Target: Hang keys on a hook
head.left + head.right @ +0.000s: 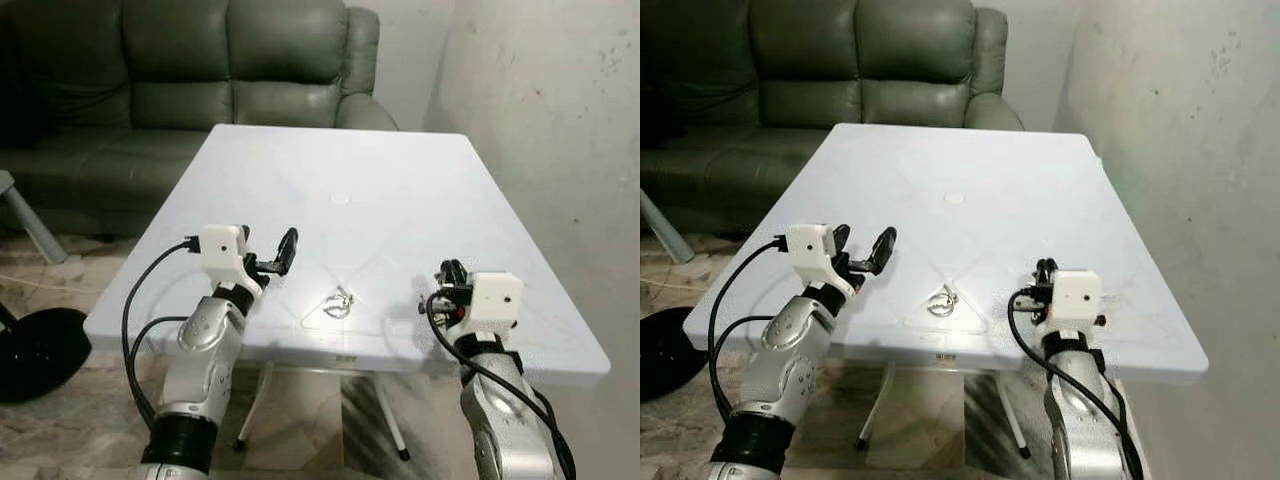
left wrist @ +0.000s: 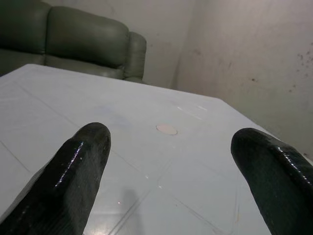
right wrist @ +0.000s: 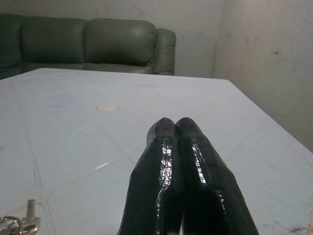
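A small bunch of silver keys (image 1: pixel 340 302) lies flat on the white table (image 1: pixel 400 170), near its front edge and between my two arms. My left gripper (image 1: pixel 268 245) hovers just left of the keys, open, with nothing between its fingers (image 2: pixel 80 166). My right gripper (image 1: pixel 450 272) hovers over the table to the right of the keys, shut and empty. In the right wrist view the keys (image 3: pixel 17 223) lie off to one side of the closed fingertips (image 3: pixel 166 134).
A dark green sofa (image 1: pixel 200 60) stands behind the table. A bare plaster wall (image 1: pixel 560 150) runs along the right. A black round object (image 1: pixel 35 350) sits on the floor at left. A small round cap (image 1: pixel 340 198) marks the table's centre.
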Motion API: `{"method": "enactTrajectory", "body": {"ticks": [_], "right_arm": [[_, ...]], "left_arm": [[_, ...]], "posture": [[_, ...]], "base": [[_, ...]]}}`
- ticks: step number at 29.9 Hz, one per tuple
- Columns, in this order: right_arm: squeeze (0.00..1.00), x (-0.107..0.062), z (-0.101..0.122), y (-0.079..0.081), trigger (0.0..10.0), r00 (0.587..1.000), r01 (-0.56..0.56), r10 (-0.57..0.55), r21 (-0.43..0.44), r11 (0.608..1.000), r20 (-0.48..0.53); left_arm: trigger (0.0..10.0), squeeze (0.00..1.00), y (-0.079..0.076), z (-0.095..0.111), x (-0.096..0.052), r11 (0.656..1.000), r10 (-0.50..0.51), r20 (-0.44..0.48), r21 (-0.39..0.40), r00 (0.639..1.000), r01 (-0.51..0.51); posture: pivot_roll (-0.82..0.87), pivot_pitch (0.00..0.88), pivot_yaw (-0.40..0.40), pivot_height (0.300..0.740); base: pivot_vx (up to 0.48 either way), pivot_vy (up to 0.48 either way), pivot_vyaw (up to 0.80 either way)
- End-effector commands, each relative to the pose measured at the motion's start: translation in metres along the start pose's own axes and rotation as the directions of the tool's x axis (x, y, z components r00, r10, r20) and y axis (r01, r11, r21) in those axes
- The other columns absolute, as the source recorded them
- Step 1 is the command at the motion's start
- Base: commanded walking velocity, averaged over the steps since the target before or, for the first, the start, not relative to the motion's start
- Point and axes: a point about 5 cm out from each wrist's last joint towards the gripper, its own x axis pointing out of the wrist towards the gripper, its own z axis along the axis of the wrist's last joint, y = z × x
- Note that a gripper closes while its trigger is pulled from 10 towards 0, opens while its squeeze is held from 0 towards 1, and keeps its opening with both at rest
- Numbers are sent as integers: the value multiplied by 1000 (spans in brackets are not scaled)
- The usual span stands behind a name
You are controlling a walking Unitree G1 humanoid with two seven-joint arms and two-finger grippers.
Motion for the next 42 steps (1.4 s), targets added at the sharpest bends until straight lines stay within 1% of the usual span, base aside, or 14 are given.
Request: {"method": "enactTrajectory", "body": {"ticks": [1,6,9,11,15,23,29,41,42], "right_arm": [[0,2,1,3,10000,1000,-4,4,-1,1000,-2],[0,2,0,3,10000,1000,-11,11,-3,1000,-5],[0,3,0,3,10000,1000,-11,11,-5,1000,-6],[0,3,1,3,10000,1000,-11,11,-6,1000,-5],[0,2,0,3,10000,1000,-15,15,-8,1000,-7],[0,1,-2,3,10000,1000,-27,27,-18,999,-14],[0,1,-2,4,10000,999,-38,38,-22,999,-15],[0,0,-2,5,10000,999,-49,48,-25,999,-17],[0,0,-2,6,10000,999,-50,50,-25,998,-17]], "left_arm": [[10000,0,0,4,4,1000,-14,15,10,1000,14],[10000,0,-2,5,4,999,-31,24,21,999,30],[10000,0,-2,5,5,999,-28,24,27,999,28],[10000,0,-3,5,6,1000,-27,24,15,999,27],[10000,0,-4,3,7,1000,-23,25,-20,999,23],[10000,0,-5,3,7,1000,-21,31,2,999,21],[10000,0,-6,1,7,1000,-23,27,0,999,23],[10000,0,-8,0,6,999,-32,25,25,999,31],[10000,0,-8,-1,6,999,-35,22,6,999,35]], "posture": [[-65,0,5,740],[-67,0,4,740],[-69,0,4,740],[-70,0,3,740],[-71,0,1,740],[-71,0,-8,740],[-71,0,-13,740],[-72,0,-16,740],[-72,0,-16,740]], "base": [[0,0,-712],[0,0,-712],[0,-480,-712],[0,-382,-712],[0,0,-712],[0,0,-714],[0,0,-712],[0,0,-713],[0,-480,-712]]}}
